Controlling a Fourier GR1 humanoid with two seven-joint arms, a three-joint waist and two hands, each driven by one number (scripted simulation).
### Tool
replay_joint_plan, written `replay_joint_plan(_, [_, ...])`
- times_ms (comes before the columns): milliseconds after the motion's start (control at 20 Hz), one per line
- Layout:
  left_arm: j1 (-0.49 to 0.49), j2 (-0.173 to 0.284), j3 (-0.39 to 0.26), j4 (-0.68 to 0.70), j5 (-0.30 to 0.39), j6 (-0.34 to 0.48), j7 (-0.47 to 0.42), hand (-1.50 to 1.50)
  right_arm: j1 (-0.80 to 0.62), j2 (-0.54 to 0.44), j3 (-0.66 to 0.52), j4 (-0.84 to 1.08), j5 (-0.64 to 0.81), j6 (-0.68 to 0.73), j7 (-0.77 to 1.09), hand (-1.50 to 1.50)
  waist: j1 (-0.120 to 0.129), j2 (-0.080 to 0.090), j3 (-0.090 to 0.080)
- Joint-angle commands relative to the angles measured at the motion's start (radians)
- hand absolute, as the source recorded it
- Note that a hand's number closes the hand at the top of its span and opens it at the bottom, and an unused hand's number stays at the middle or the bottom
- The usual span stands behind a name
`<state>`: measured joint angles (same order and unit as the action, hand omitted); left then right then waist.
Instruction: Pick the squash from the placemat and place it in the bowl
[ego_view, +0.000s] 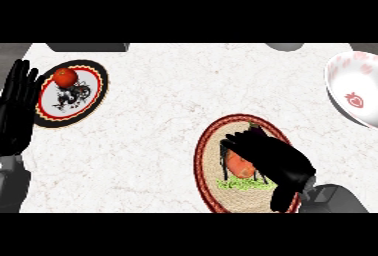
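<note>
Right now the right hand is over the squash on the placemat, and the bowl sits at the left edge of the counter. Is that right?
Not quite. The head view shows the bowl at the right edge of the counter, not the left. The rest holds: the right hand is over the squash on the placemat.

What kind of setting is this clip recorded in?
Likely a kitchen or dining counter: a pale speckled countertop with round placemats, a strawberry-patterned bowl and a tomato.
</note>
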<state>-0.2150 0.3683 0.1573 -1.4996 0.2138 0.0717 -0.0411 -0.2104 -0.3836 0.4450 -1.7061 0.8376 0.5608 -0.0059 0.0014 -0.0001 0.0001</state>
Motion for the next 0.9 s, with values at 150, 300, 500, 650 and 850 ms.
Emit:
replay_joint_plan(150, [-0.067, -0.001, 0.028, 0.046, -0.029, -0.004, 0.025, 0.00, -0.073, 0.084, -0.016, 0.208, 0.087, -0.047, -0.078, -1.50, 0.001, 0.001, 0.000])
replay_joint_plan(300, [-0.041, -0.048, 0.009, 0.062, -0.050, -0.007, -0.017, 0.00, 0.012, 0.116, 0.016, 0.152, 0.140, -0.062, -0.028, -1.50, -0.002, 0.000, 0.000])
replay_joint_plan(500, [-0.031, -0.025, 0.041, 0.008, -0.043, -0.025, 0.023, 0.00, -0.059, 0.146, -0.037, 0.302, 0.180, -0.096, -0.068, -1.50, 0.002, 0.000, 0.000])
replay_joint_plan(650, [0.019, -0.064, 0.034, 0.048, -0.053, -0.048, -0.072, 0.00, -0.008, 0.135, -0.029, 0.293, 0.207, -0.119, -0.086, -1.50, 0.000, 0.000, 0.000])
replay_joint_plan(850, [-0.039, -0.013, 0.067, 0.020, -0.036, -0.055, 0.041, 0.00, -0.117, 0.161, -0.082, 0.367, 0.197, -0.165, -0.179, 1.50, 0.002, 0.001, 0.000])
